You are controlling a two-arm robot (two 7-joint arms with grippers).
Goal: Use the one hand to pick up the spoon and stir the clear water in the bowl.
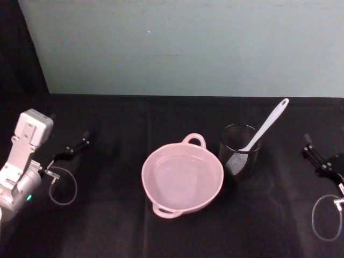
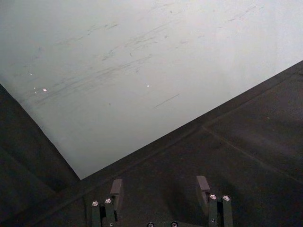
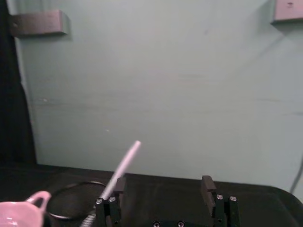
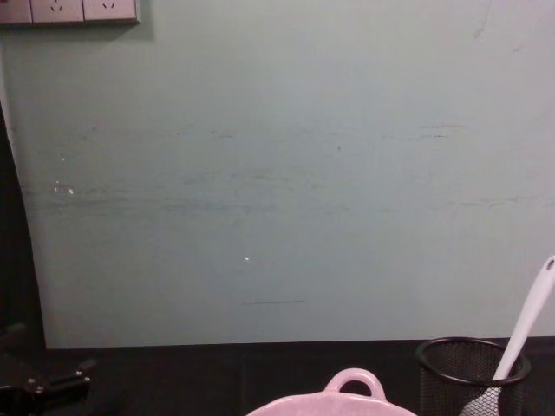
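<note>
While the spoon (image 1: 264, 128) stands head-down in the mesh cup (image 1: 238, 152) just right of the bowl (image 1: 182, 178), its handle leans up toward far-right — toward the right gripper (image 1: 313, 152), the nearer one, open and empty. Left gripper (image 1: 75, 147) — open, idle, far left.

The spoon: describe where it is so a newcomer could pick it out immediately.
On the black table, right of the pink bowl, stands a black wire-mesh cup. The spoon stands in that cup, its handle leaning up and to the right. It is the only long, slim white utensil there.
</note>
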